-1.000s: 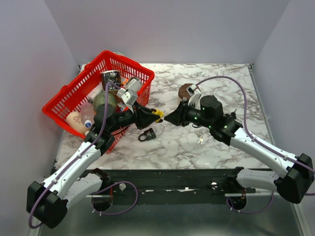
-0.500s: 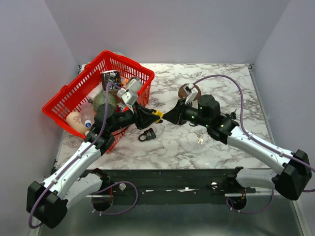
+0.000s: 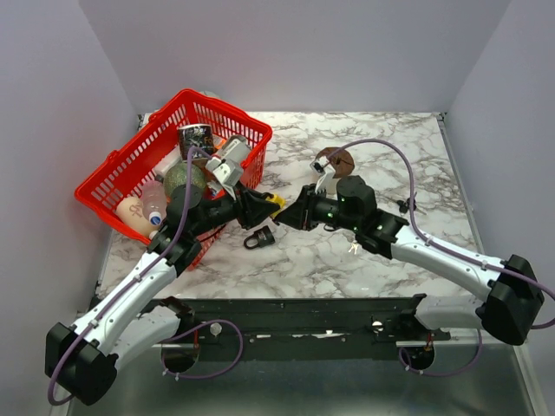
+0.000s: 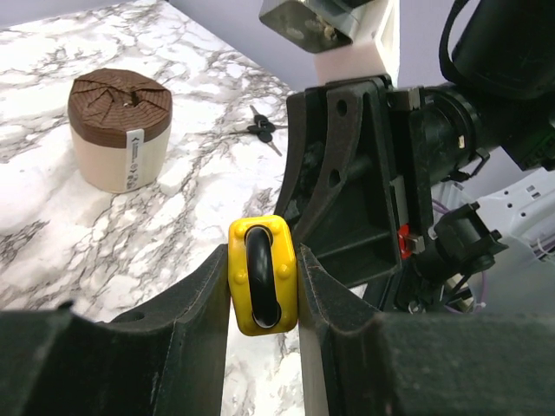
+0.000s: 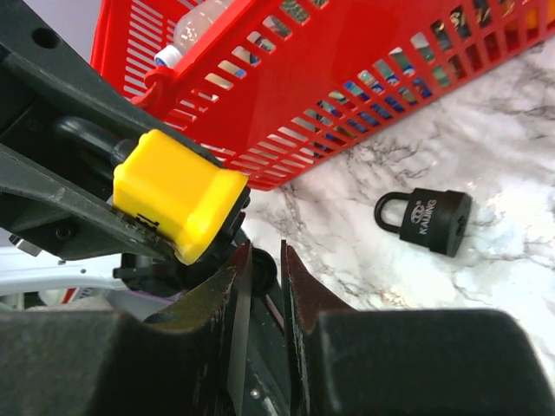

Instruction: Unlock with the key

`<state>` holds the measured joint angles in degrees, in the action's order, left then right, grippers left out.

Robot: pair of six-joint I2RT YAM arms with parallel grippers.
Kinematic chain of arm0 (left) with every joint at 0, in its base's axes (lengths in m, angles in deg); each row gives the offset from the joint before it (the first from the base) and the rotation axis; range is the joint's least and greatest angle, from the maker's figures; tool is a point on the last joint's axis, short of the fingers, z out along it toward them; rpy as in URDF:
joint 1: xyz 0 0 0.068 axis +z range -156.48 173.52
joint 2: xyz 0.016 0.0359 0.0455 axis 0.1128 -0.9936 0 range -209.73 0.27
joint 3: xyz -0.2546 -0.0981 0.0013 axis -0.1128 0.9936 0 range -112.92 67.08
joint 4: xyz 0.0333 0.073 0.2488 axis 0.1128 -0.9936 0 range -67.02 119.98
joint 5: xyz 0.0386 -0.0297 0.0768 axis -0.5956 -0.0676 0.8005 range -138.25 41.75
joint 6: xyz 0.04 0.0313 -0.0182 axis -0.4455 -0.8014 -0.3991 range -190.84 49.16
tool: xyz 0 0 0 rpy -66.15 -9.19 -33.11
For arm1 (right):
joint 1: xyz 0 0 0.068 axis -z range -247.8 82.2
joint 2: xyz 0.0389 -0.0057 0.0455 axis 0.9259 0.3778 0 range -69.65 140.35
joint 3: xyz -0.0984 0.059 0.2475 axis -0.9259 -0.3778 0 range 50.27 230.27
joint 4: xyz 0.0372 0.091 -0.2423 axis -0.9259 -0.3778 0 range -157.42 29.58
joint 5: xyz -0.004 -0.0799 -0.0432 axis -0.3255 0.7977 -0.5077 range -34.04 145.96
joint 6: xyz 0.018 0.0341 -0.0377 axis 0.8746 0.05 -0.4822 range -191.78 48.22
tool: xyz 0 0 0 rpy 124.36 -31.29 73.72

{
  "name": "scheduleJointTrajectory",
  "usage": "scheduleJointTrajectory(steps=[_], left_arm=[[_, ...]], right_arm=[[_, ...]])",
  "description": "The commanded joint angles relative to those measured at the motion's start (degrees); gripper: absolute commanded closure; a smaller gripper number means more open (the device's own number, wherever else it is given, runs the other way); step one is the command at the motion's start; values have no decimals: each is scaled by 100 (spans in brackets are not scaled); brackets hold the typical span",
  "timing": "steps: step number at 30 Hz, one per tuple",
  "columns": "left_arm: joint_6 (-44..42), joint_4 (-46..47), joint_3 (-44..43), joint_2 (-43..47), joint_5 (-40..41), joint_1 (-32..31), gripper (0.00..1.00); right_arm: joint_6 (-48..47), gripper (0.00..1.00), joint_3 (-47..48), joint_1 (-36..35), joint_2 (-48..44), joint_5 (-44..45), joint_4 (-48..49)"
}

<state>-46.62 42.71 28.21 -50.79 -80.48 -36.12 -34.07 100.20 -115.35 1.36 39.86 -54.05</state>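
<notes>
- A red plastic mesh basket (image 3: 130,145) sits at the left of the white marble-pattern table (image 3: 390,147), with bottles and other items inside.
- The left gripper (image 3: 270,203) reaches over the basket's near corner. Its jaws are clamped on the two flat sides of a yellow-bodied padlock (image 4: 263,276), whose black shackle faces the wrist camera.
- A black padlock (image 3: 259,237) lies flat on the table just below the two claw tips, touched by neither.
- The right gripper (image 5: 264,260) points at the yellow padlock, tip close beside it. Its jaws stand slightly apart (a narrow slit only), and nothing shows between them.
- A cream tub with a brown lid (image 3: 334,159) stands upright behind the right arm.
- The small silvery key with a black head (image 3: 353,249) lies on the table just beside the right forearm, held by neither claw.
</notes>
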Motion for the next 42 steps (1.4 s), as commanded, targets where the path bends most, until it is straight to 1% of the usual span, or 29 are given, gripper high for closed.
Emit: scheduleJointTrajectory(steps=[1, 7, 8, 16, 18, 26, 31, 35, 38, 39, 40, 42], left_arm=[[-270, 80, -156, 229, 612, -15, 100], [-164, 45, -173, 132, 656, -23, 100], [-147, 54, -173, 132, 648, -23, 100], [3, 98, -138, 132, 718, -41, 100], [82, 98, -112, 132, 762, -50, 100], [223, 195, -77, 44, 744, -146, 100], [336, 186, -42, 9, 841, -190, 100], [486, 177, -24, -52, 946, -225, 100], [574, 186, -15, -131, 938, -261, 100], [635, 186, -6, -158, 929, -278, 100], [671, 212, -15, -193, 911, -287, 100], [758, 247, 11, -219, 859, -313, 100]], right_arm=[[263, 73, -212, -237, 142, -122, 425], [377, 73, -212, -430, 239, -43, 970], [403, 73, -247, -448, 230, -25, 1197], [517, 73, -615, -492, 186, 335, 2007], [535, 73, -704, -518, 195, 431, 2368], [403, 72, -678, -545, 502, 494, 3167], [211, 72, -669, -623, 625, 695, 3467], [-62, 72, -765, -738, 722, 1064, 3844], [-264, 72, -809, -887, 784, 1564, 3977], [-352, 72, -818, -966, 792, 2131, 3968], [-613, 71, -845, -1176, 792, 2450, 4012], [-879, 71, -941, -1335, 827, 3074, 4363]])
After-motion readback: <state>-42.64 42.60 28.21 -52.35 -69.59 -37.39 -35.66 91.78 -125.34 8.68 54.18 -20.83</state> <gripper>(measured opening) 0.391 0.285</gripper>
